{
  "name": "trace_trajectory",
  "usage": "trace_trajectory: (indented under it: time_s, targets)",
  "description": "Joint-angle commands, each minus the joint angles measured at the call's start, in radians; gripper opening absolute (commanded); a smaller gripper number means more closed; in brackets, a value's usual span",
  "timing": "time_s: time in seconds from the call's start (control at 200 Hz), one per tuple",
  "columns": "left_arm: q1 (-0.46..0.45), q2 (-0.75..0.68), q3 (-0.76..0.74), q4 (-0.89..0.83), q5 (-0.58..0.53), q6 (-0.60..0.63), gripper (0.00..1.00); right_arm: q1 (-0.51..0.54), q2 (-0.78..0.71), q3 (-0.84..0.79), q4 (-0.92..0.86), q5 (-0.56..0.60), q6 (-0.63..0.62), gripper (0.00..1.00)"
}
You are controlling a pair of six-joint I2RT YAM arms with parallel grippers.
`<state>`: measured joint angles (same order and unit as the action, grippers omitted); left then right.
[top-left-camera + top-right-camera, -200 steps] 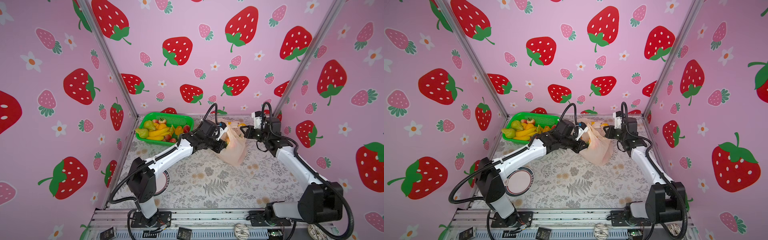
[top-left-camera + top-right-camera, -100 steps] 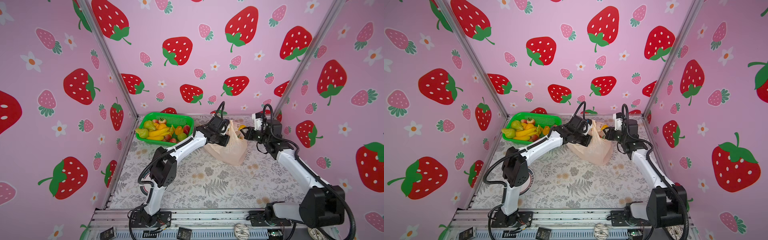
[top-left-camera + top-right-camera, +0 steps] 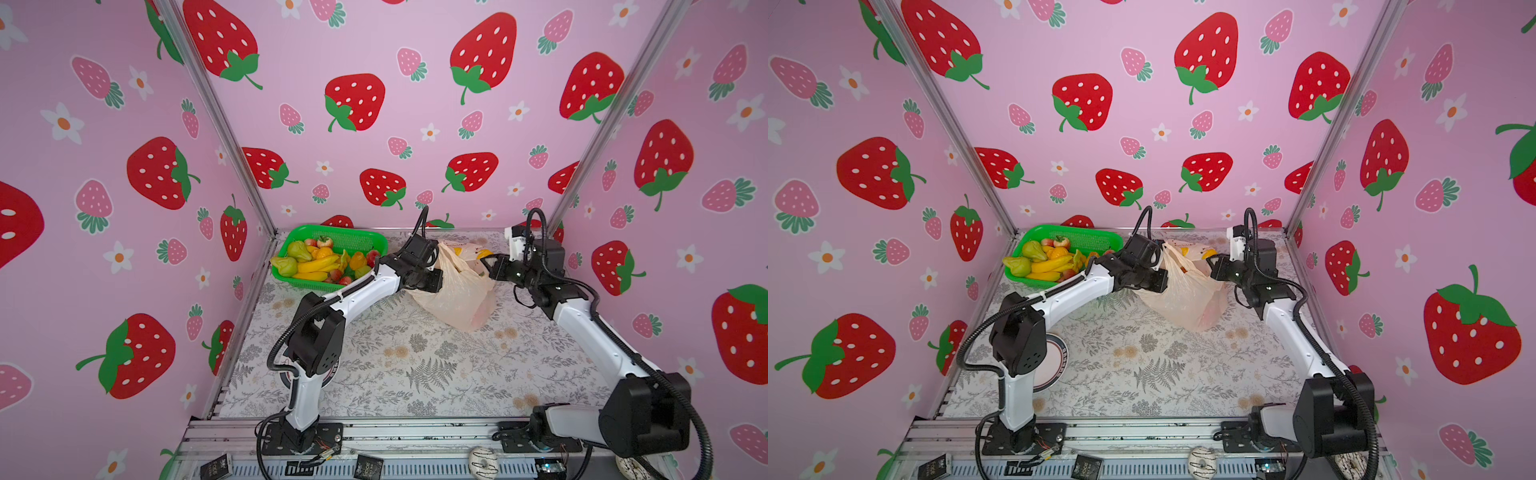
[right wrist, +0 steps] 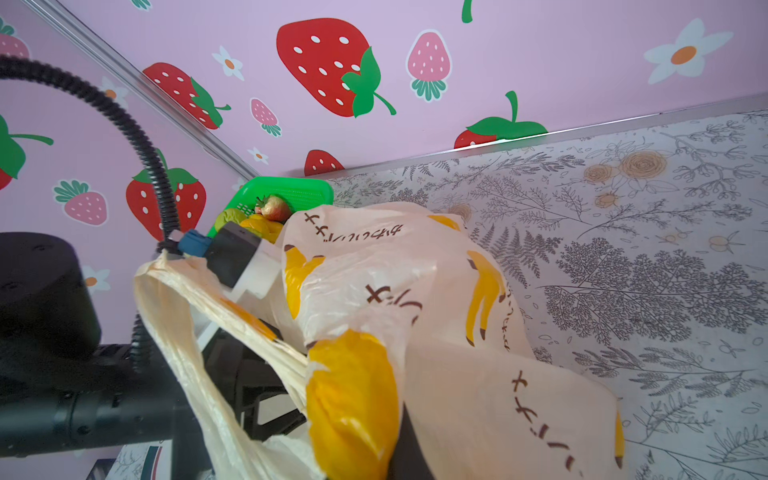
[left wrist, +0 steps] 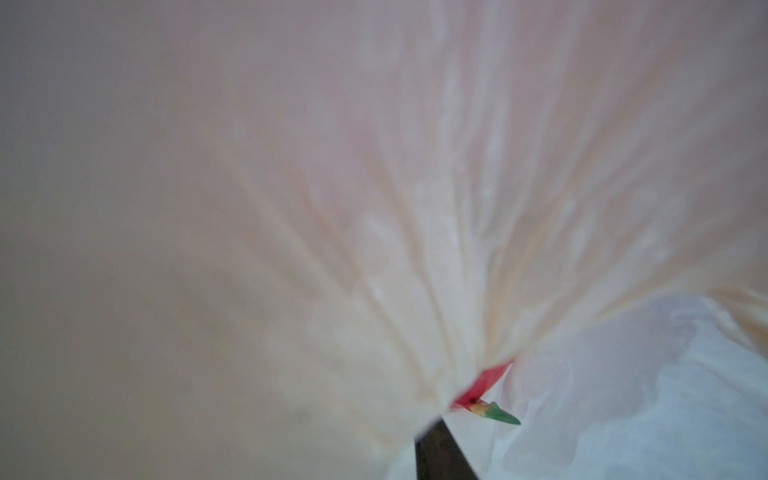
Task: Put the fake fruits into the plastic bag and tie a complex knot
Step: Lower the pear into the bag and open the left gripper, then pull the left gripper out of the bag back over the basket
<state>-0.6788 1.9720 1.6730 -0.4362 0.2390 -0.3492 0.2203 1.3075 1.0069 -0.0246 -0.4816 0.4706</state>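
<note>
The plastic bag, peach with printed bananas, stands at the back of the table between both arms. My right gripper is shut on its rim; film wraps the dark finger. My left gripper presses against the bag's other side, and a handle drapes over that wrist. Bag film fills the left wrist view, so the jaws' state is unclear; one dark finger and a red-and-green fruit bit show. Something pink shows through the film. More fake fruits lie in the basket. A knot is out of view.
The green mesh basket sits in the back left corner, close to the left forearm. A round plate lies under the left elbow. Two toy donuts rest on the front rail. Pink walls close in three sides.
The left arm came down from near the bag's top and settled against its side. The bag has spread wider and slumped. The right arm has barely moved.
</note>
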Motion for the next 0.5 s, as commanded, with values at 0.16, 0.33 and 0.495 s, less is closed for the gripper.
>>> trace_trajectory:
  time_s: [0.16,0.33,0.495]
  targets:
    - [0.045,-0.249,-0.202,0.159,0.077,-0.05,0.51,0.002,-0.035,0.004,-0.03,0.037,-0.004,0.07]
    - [0.09,-0.393,-0.326,0.209,0.102,-0.078,0.56,0.001,-0.039,-0.008,-0.028,0.049,0.005,0.07]
    - [0.142,-0.533,-0.443,0.248,0.122,-0.109,0.59,0.001,-0.042,-0.006,-0.029,0.056,0.008,0.07]
